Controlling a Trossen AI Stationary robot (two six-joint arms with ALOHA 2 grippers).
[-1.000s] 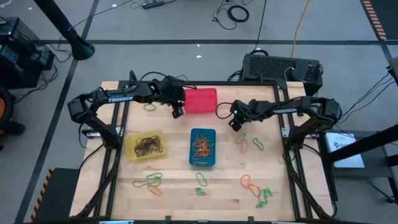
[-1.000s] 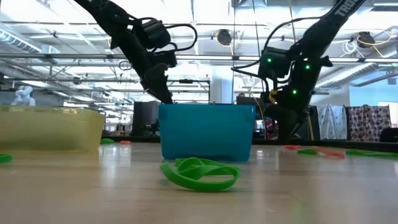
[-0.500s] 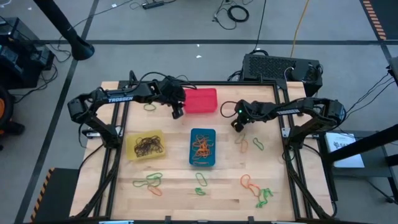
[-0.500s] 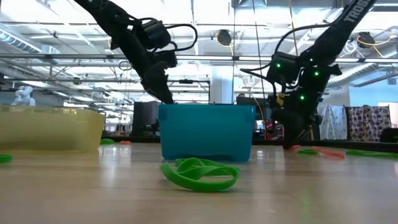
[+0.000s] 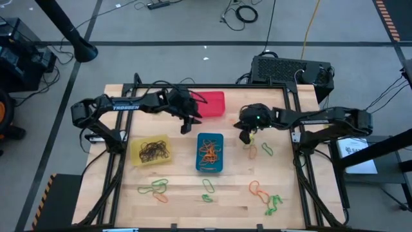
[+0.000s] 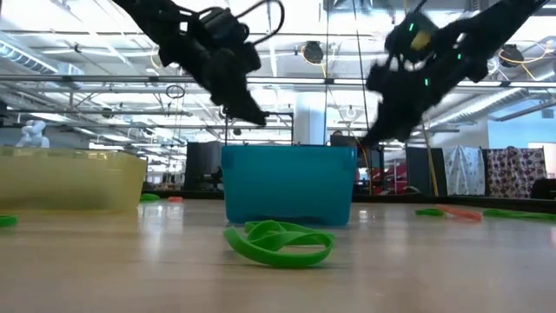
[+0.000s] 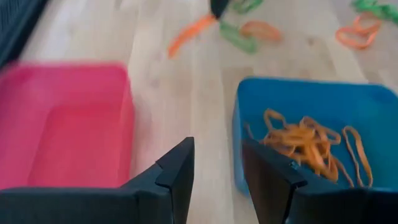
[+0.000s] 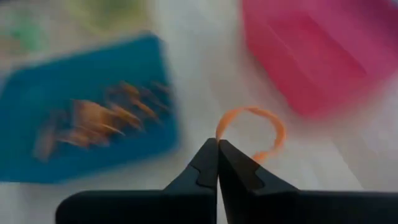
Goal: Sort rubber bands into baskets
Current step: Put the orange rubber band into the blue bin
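Now that its fingers have closed completely, the right gripper is pinching a thin orange rubber band loop and lifting it off the wooden table, between the shallow red plastic basket and the blue plastic basket of orange bands. That pick looks secured; delivery into the blue basket should follow. Having shifted toward the centre, the left gripper is hovering partly open and empty between those two baskets. Dark bands are lying in the yellow plastic basket.

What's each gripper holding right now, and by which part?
The right gripper pinches an orange band by one end of its loop. The left gripper holds nothing.
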